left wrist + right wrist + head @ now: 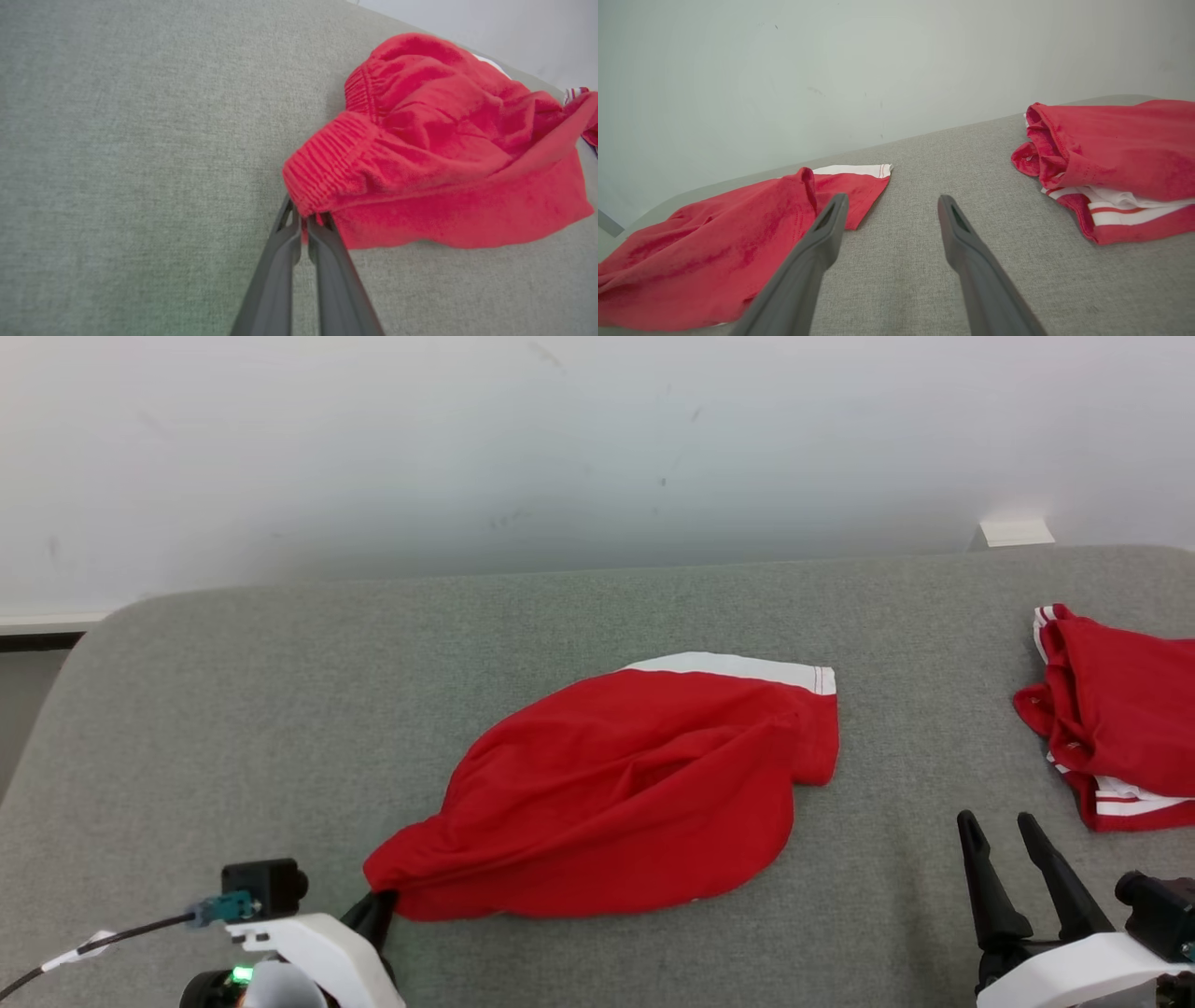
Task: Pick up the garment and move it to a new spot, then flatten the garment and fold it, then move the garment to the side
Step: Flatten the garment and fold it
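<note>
The left claw (306,218) is pinching the ribbed elastic edge of crumpled red shorts (635,784); the right claw (997,821) is gaping wide over woven grey padding (280,709).

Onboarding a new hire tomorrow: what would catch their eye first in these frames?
The red garment sprawls rumpled across the middle of the grey surface, its elastic waistband corner pinched in the shut left claw at the lower left. A second red garment, with white stripes, lies bunched at the right edge, and the right claw stands open and empty near it.
</note>
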Robot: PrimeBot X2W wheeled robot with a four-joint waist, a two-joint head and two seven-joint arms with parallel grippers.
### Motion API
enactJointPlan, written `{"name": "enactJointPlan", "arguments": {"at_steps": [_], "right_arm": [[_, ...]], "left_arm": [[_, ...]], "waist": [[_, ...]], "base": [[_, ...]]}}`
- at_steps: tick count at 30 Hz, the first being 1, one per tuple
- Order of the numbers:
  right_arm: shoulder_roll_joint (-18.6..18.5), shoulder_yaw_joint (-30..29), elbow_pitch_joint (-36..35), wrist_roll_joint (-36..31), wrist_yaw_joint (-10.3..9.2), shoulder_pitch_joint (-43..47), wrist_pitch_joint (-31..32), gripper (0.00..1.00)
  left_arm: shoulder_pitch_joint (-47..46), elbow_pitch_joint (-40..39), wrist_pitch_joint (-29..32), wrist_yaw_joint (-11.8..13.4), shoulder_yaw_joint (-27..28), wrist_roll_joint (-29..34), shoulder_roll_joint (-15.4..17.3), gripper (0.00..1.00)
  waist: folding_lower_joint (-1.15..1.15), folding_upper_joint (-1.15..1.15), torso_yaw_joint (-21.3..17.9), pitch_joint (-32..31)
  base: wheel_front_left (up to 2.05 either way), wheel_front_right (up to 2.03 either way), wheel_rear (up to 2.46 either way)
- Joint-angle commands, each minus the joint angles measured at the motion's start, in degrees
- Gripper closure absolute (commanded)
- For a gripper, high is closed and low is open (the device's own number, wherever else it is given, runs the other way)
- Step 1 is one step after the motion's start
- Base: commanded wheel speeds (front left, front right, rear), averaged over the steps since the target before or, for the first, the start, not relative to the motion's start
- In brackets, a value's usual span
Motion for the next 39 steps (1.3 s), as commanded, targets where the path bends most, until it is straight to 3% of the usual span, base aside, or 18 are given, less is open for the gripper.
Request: {"name": "enactJointPlan", "arguments": {"at_steps": [1, 6, 14, 27, 29, 39], "right_arm": [[-0.33, 0.13, 0.06, -0.19, -0.13, -0.39, 0.18, 0.00], [-0.10, 0.75, 0.14, -0.31, -0.13, 0.67, 0.22, 0.00], [-0.48, 1.13, 0.10, -0.19, -0.13, 1.65, -0.31, 0.00], [-2.51, 3.92, 0.57, 0.81, -0.13, -2.10, 2.11, 0.00], [-4.02, 6.25, 3.03, 0.36, -0.13, -5.31, 3.91, 0.00], [-3.79, 9.75, 16.72, 3.22, -0.13, -15.22, 7.19, 0.00]], "left_arm": [[-0.95, 1.76, -1.82, -0.68, 0.10, 0.15, -0.50, 0.00], [-2.11, 4.86, -7.59, -2.41, -0.63, 2.08, -1.30, 0.00], [0.05, 0.78, -15.89, -0.84, -0.58, 4.86, -1.65, 0.00], [1.70, -3.07, -19.16, 0.04, -1.34, 6.91, -4.33, 0.00], [1.27, -3.23, -19.38, 0.07, -1.48, 6.99, -4.51, 0.00], [-0.30, -2.52, -19.68, -0.63, -1.68, 7.44, -5.36, 0.00]], "waist": [[0.00, 0.00, -0.34, -0.26], [0.00, 0.00, 0.44, -1.32], [0.00, 0.00, 3.92, -2.58], [0.00, 0.00, 8.91, -2.56], [0.00, 0.00, 9.87, -2.00], [0.00, 0.00, 14.19, 0.42]], "base": [[0.00, 0.00, 0.00], [0.00, 0.00, 0.00], [0.00, 0.00, 0.00], [0.00, 0.00, 0.00], [0.00, 0.00, 0.00], [0.00, 0.00, 0.00]]}}
